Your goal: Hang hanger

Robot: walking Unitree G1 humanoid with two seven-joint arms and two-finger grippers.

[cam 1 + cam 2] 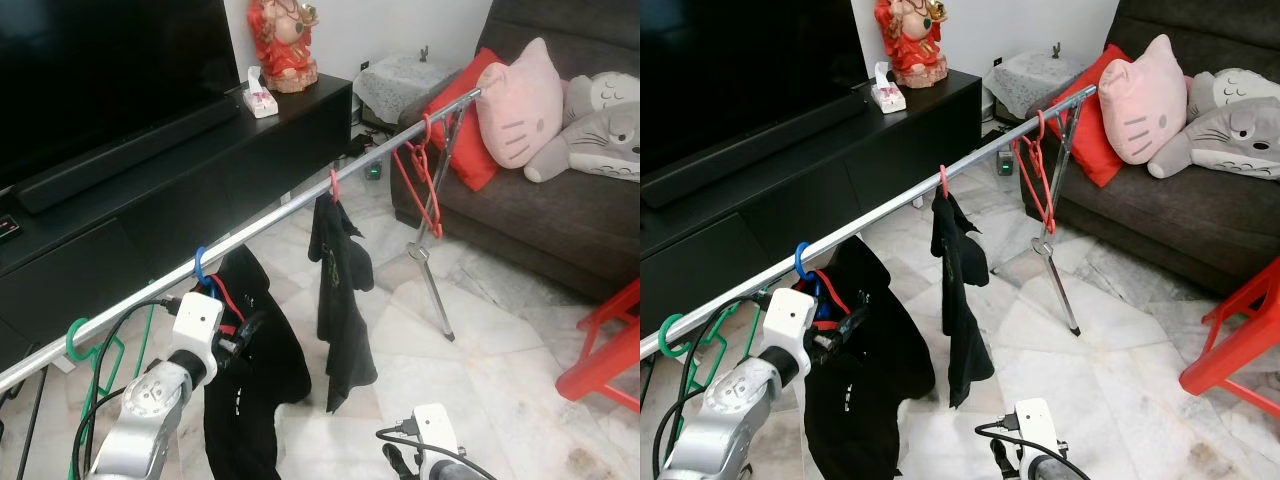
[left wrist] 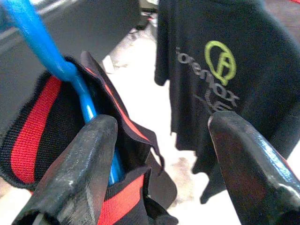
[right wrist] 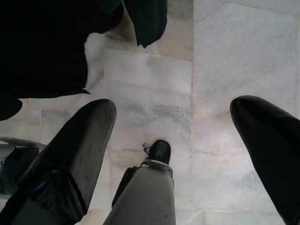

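The blue hanger (image 1: 203, 268) hooks over the rail (image 1: 290, 203), carrying a black garment (image 1: 250, 370). The left gripper (image 2: 161, 154) gapes wide, one finger (image 2: 82, 164) seemingly touching its collar. The right gripper (image 3: 187, 154) hangs spread wide, holding nothing.

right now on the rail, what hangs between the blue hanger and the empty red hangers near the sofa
One thing: a black t-shirt on a red hanger, seen in the left eye view, between the blue hanger and the empty red hangers. The rail is otherwise bare there.
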